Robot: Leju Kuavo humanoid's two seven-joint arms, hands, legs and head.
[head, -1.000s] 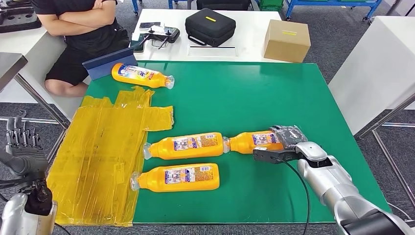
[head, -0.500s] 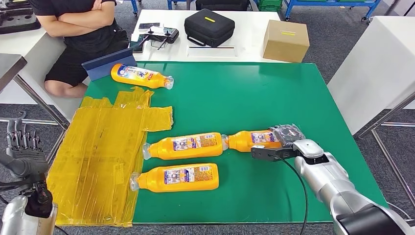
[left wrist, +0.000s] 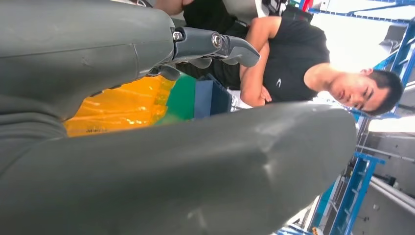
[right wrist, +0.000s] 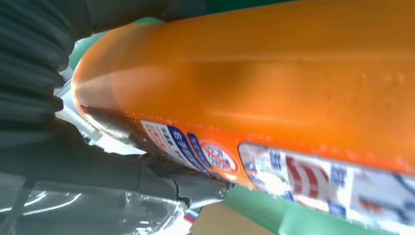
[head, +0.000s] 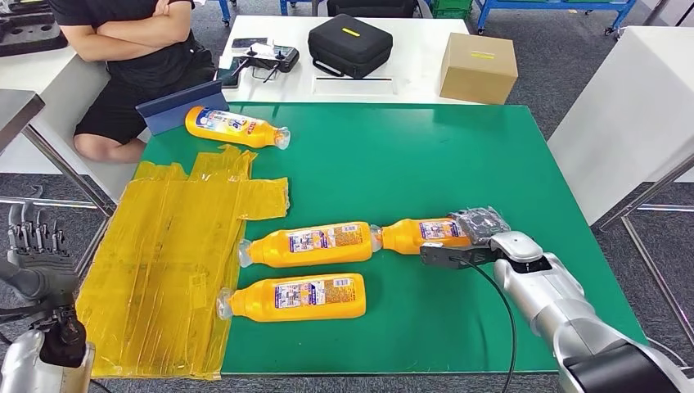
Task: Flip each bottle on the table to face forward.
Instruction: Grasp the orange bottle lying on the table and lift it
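Several orange bottles lie on their sides on the green table [head: 425,155]. One lies at the far left [head: 236,127], one in the middle [head: 311,242] and one nearer the front edge [head: 296,296], all with printed labels up. My right hand [head: 476,232] grips the base end of a fourth bottle [head: 424,234], whose cap nearly meets the middle bottle. Up close this bottle [right wrist: 274,83] shows its orange side and part of a label. My left hand [head: 34,252] hangs off the table's left side with its fingers [left wrist: 215,45] apart and nothing in it.
A yellow taped sheet [head: 164,262] covers the table's left part and overhangs its edge. A person [head: 131,41] sits at the far left behind a blue board [head: 182,106]. A controller [head: 266,57], a black case [head: 350,42] and a cardboard box [head: 479,67] lie on the white table beyond.
My left hand has sunk slightly. The right hand keeps its hold on the bottle, which has not visibly turned.
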